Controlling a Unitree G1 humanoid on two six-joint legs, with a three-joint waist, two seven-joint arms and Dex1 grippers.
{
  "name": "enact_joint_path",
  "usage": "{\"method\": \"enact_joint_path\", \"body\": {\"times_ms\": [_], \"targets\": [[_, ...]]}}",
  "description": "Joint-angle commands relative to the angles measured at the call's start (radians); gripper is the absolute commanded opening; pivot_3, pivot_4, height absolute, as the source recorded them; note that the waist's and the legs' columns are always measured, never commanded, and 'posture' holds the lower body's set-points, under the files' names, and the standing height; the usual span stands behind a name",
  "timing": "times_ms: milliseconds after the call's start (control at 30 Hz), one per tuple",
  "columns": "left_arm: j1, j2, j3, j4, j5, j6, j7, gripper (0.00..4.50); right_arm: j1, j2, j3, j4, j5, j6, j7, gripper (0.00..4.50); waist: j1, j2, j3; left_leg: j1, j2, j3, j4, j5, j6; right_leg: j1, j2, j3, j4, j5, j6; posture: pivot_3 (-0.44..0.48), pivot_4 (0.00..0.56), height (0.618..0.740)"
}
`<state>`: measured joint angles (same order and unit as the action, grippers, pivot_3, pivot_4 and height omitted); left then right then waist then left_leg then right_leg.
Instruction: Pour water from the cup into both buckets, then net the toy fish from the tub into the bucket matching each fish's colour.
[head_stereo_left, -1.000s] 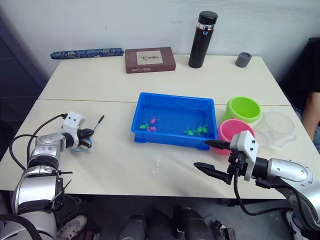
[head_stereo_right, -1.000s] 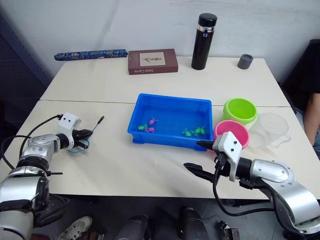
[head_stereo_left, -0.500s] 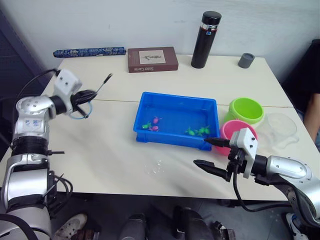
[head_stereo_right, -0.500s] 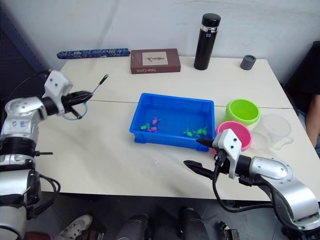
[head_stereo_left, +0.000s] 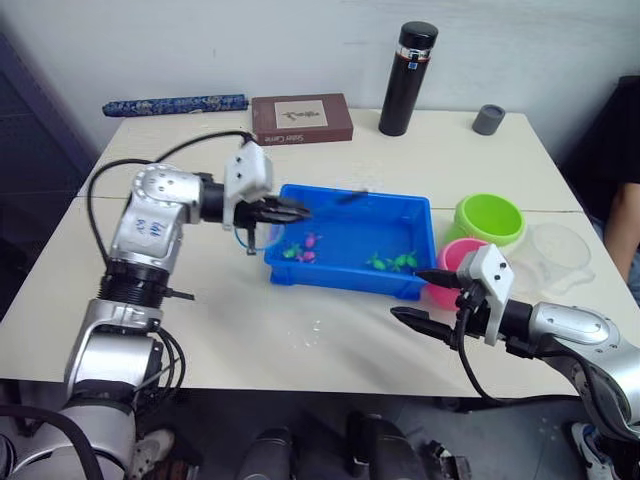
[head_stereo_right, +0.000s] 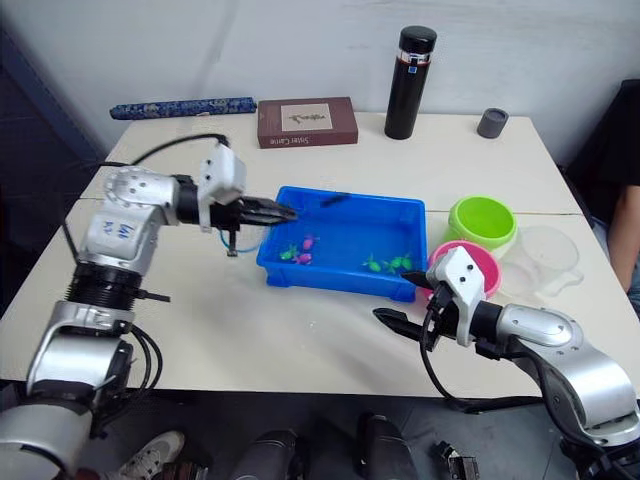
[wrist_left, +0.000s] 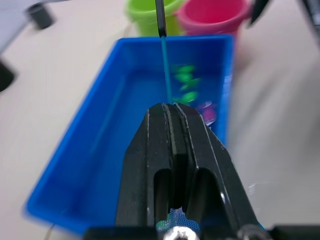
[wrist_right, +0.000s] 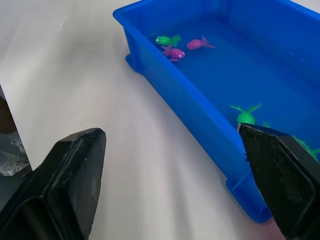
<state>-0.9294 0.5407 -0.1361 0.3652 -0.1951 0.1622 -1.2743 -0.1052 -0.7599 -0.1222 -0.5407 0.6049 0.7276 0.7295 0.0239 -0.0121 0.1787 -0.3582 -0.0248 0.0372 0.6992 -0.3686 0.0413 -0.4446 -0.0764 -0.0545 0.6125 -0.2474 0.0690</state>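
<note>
Blue tub (head_stereo_left: 415, 212) mid-worktop, and the left gripper (head_stereo_left: 290, 210) has swung across from the left edge in the last second to arrive at its left rim, jaws pinched tight on the net (head_stereo_left: 247, 232). The hoop hangs just outside that rim while the thin handle pokes out over the water. Pink and green toy fish (head_stereo_left: 303, 248) wait inside, more green ones (head_stereo_left: 393, 262) towards the right end. That puts netting next. The right gripper (head_stereo_left: 432, 297) has barely moved near the tub's near right corner, jaws spread and empty, beside the pink bucket (head_stereo_left: 449, 256); green bucket (head_stereo_left: 488, 219) and clear cup (head_stereo_left: 558, 252) sit further right
</note>
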Motion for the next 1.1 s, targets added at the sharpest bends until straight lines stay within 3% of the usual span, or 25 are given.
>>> {"method": "enact_joint_path", "body": {"times_ms": [33, 433, 1100], "targets": [[-0.007, -0.016, -0.024, -0.033, -0.030, -0.014, -0.075, 0.03, -0.018, -0.004, -0.019, -0.041, 0.031, 0.033, -0.017, 4.50, 0.001, 0.000, 0.000, 0.000, 0.000, 0.000, 0.000, 0.000, 0.000, 0.000, 0.000, 0.000, 0.000, 0.000, 0.000, 0.000, 0.150, 0.740], [-0.001, -0.118, -0.160, 0.018, 0.024, -0.143, -0.194, 0.03, -0.077, -0.027, 0.014, -0.064, 0.045, 0.054, 0.034, 4.50, 0.002, 0.000, 0.000, -0.001, 0.000, 0.000, 0.000, 0.000, 0.002, 0.000, 0.000, 0.000, 0.000, 0.000, 0.000, 0.000, 0.150, 0.740], [0.007, -0.176, -0.175, 0.026, 0.033, -0.134, -0.175, 0.03, -0.119, -0.024, 0.038, -0.091, 0.067, 0.083, 0.046, 4.50, 0.002, 0.000, 0.000, -0.001, 0.000, 0.000, 0.000, -0.001, 0.002, 0.000, 0.000, 0.001, 0.000, 0.000, 0.000, 0.000, 0.150, 0.740]]}}
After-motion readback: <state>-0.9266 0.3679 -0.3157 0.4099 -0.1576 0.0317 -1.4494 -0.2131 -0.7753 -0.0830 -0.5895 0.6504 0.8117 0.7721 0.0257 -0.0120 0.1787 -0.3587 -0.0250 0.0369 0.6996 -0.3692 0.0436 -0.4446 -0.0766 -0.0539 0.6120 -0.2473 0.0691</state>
